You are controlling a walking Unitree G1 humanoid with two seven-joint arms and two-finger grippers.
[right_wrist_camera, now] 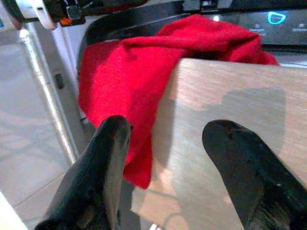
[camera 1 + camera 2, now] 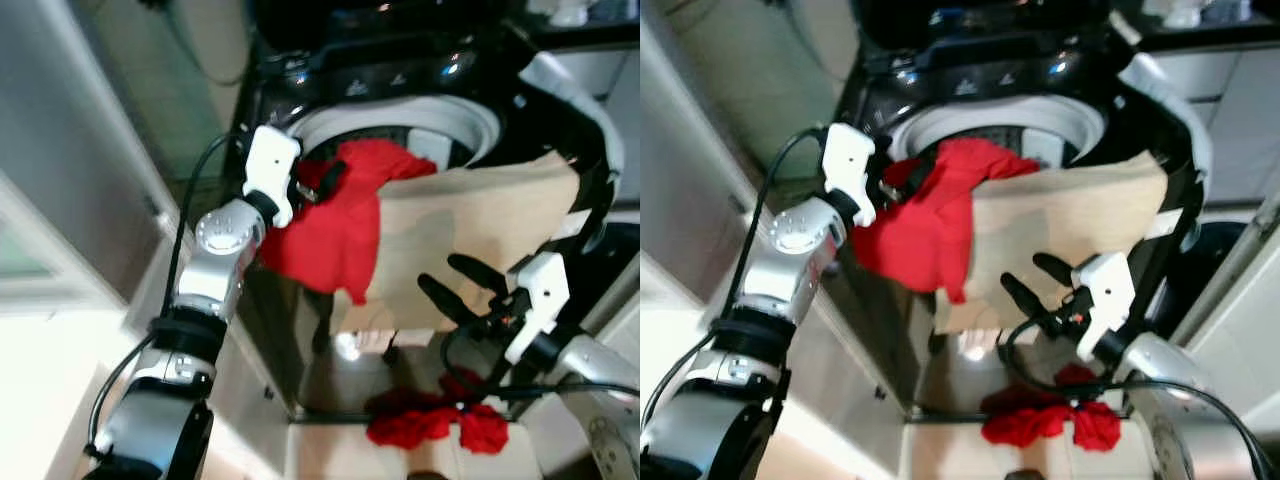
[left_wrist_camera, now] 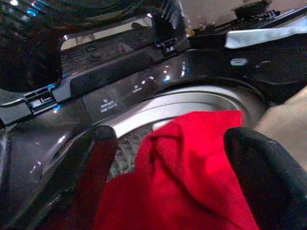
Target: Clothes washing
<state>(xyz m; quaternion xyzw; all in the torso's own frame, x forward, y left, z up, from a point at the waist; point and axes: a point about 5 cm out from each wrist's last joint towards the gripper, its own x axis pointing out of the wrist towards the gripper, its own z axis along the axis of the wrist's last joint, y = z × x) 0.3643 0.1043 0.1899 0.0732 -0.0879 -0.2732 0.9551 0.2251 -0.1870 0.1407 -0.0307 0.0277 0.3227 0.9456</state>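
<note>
Red garment (image 2: 335, 215) draped over washer rim (image 2: 470, 115).

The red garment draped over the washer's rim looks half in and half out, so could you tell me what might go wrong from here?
Most of the red garment hangs outside the washer rim, so it may slide to the floor. The beige board beside it lies flat on the washer's front. Another red cloth already lies on the floor below, near the open right gripper.

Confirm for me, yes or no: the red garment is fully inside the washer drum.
No. The red garment hangs over the front rim of the washer, draping down its outside beside the beige board.
</note>
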